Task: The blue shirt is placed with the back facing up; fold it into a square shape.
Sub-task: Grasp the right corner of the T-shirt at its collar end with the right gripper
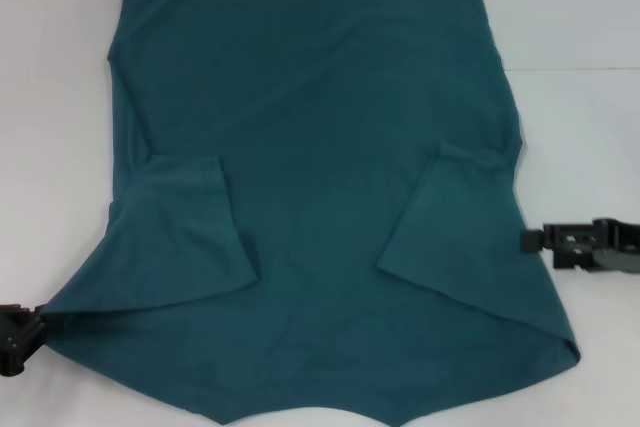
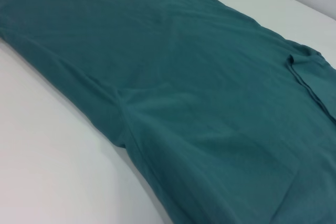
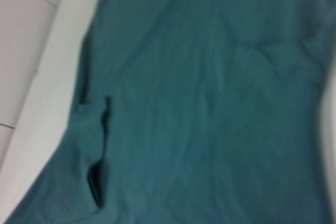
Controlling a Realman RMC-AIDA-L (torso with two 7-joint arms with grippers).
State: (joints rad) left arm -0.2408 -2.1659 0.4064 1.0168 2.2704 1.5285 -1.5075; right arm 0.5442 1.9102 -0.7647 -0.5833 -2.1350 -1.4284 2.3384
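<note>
The blue shirt (image 1: 310,197) lies spread across the white table, filling most of the head view. Both short sleeves are folded inward onto the body, the left sleeve (image 1: 190,237) and the right sleeve (image 1: 450,227). My left gripper (image 1: 22,332) sits at the near left, where a corner of the shirt is drawn out into a point that ends in its grasp. My right gripper (image 1: 532,240) hovers just off the shirt's right edge, beside the folded sleeve and not touching the cloth. The left wrist view shows the shirt (image 2: 199,103), and so does the right wrist view (image 3: 210,103).
Bare white table (image 1: 585,127) runs along the right of the shirt, and a strip of table (image 1: 55,147) shows on the left. The shirt's near edge reaches the bottom of the head view.
</note>
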